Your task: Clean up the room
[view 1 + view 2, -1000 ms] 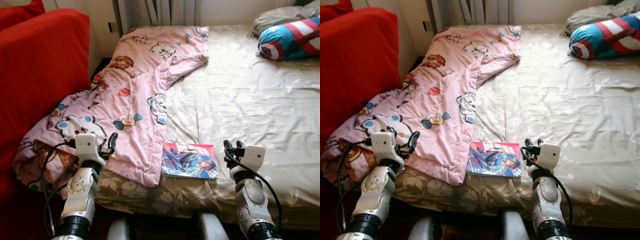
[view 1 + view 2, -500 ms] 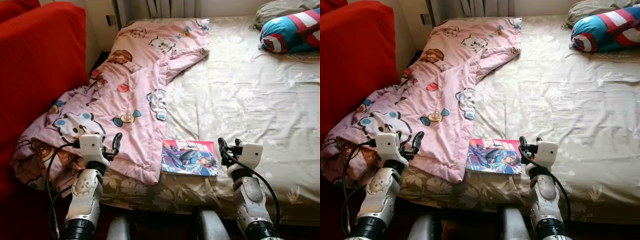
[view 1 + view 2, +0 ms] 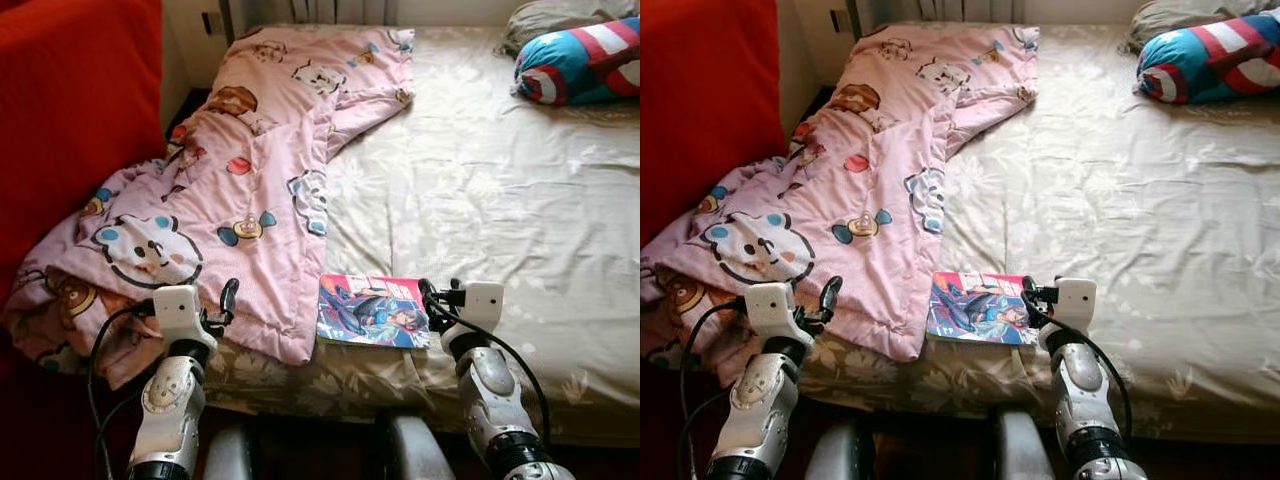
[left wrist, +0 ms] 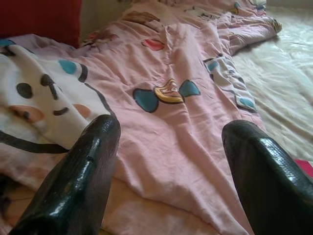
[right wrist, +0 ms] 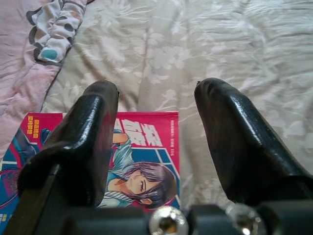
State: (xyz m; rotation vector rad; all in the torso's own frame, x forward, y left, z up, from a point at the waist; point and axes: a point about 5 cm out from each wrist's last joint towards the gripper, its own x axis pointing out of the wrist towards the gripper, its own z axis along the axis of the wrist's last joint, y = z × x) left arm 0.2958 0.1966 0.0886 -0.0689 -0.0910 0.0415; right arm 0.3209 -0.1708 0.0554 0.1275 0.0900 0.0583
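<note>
A pink cartoon-print blanket (image 3: 250, 180) lies crumpled over the left side of the bed and hangs off its near left corner. A colourful comic book (image 3: 372, 310) lies flat at the bed's front edge, just right of the blanket's hem. My right gripper (image 3: 432, 298) is open and low at the book's right edge; in the right wrist view the book (image 5: 142, 166) lies under and between its fingers (image 5: 93, 122). Beside the blanket's drooping front edge, my left gripper (image 3: 228, 300) is open, with the blanket (image 4: 166, 63) spread ahead of it.
The bed's beige floral sheet (image 3: 500, 200) is bare on the right half. A blue, red and white cushion (image 3: 580, 60) and a grey pillow (image 3: 550, 15) lie at the far right. A red sofa (image 3: 70, 90) stands close on the left.
The camera has moved closer to the bed and tilted down. My right gripper has come up to the book's right edge. The left gripper stays by the blanket's front edge.
</note>
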